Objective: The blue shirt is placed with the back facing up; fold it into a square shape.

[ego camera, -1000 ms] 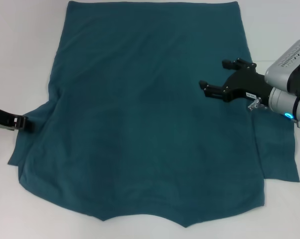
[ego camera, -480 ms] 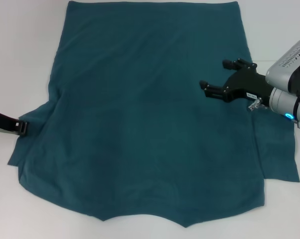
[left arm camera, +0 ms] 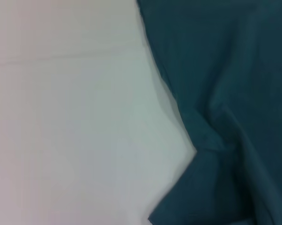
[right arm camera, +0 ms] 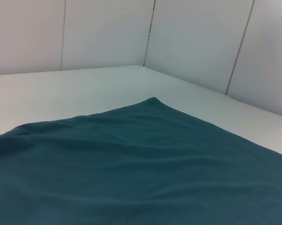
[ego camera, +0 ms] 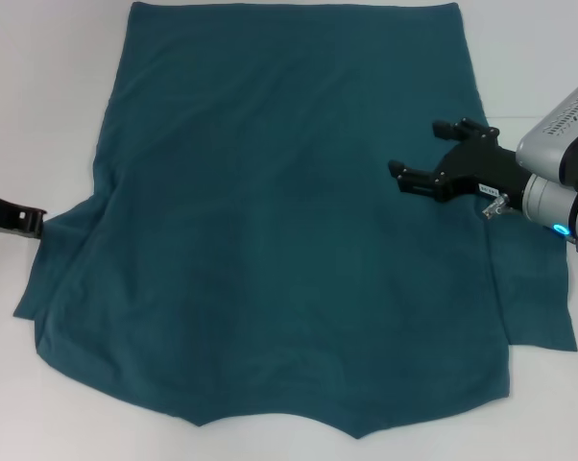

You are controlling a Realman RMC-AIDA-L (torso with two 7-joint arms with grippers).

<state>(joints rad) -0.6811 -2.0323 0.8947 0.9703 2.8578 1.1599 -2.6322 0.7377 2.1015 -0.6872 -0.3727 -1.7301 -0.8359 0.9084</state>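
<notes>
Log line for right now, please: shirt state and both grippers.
blue shirt: flat, unfolded, plain side up | right gripper: open, over shirt's right side | left gripper: at left sleeve edge | table: white

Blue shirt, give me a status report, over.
Blue shirt spread flat, unfolded. Right gripper open above its right side. Left gripper at left sleeve edge. Nothing in the way.

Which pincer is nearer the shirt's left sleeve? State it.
Left. The left pincer sits right beside the blue shirt at its left sleeve edge; the right pincer hovers open above the shirt's far right side.
</notes>
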